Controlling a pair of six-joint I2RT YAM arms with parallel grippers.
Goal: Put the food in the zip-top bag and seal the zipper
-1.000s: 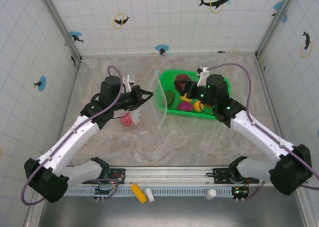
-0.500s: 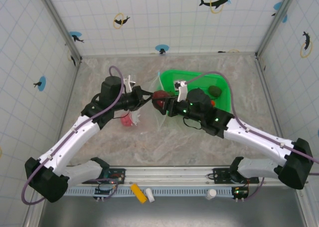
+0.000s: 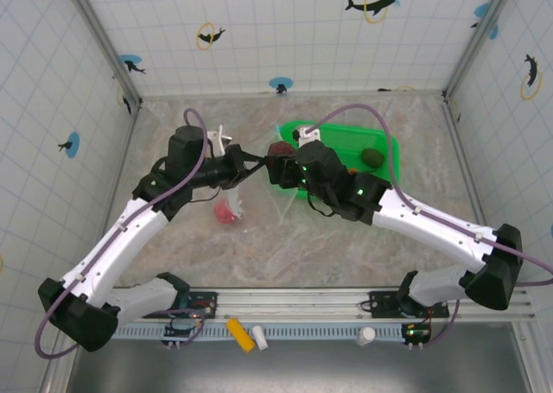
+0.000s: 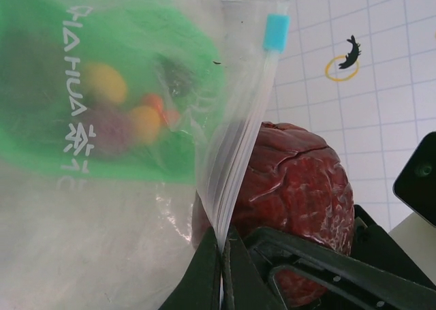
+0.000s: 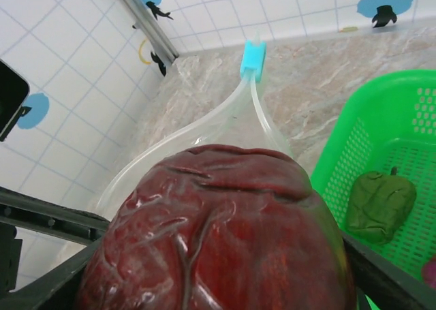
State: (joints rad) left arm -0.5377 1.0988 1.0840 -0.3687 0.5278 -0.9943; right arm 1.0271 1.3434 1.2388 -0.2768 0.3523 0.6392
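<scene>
My left gripper (image 3: 251,161) (image 4: 223,247) is shut on the mouth edge of the clear zip-top bag (image 3: 275,193) (image 4: 102,208), holding it up. The zipper (image 4: 238,160) runs up to a blue end (image 4: 276,32) (image 5: 253,54). My right gripper (image 3: 281,163) (image 5: 218,255) has its fingers wide around a large maroon food piece (image 3: 278,157) (image 4: 296,187) (image 5: 218,228), right at the bag's open mouth (image 5: 204,129). More food lies in the green basket (image 3: 386,142) (image 5: 344,153): a dark green piece (image 3: 372,157) (image 5: 380,204); yellow (image 4: 104,83) and orange (image 4: 145,122) pieces show through the bag.
A pink piece (image 3: 226,212) lies on the table under the left arm; I cannot tell if it is inside the bag. Small yellow (image 3: 239,334) and white (image 3: 367,334) objects sit on the near rail. Tiled walls enclose three sides.
The right arm lifted the maroon piece out of the basket and swung left with it to the bag's mouth. The left gripper kept hold of the bag's edge and shifted slightly up.
</scene>
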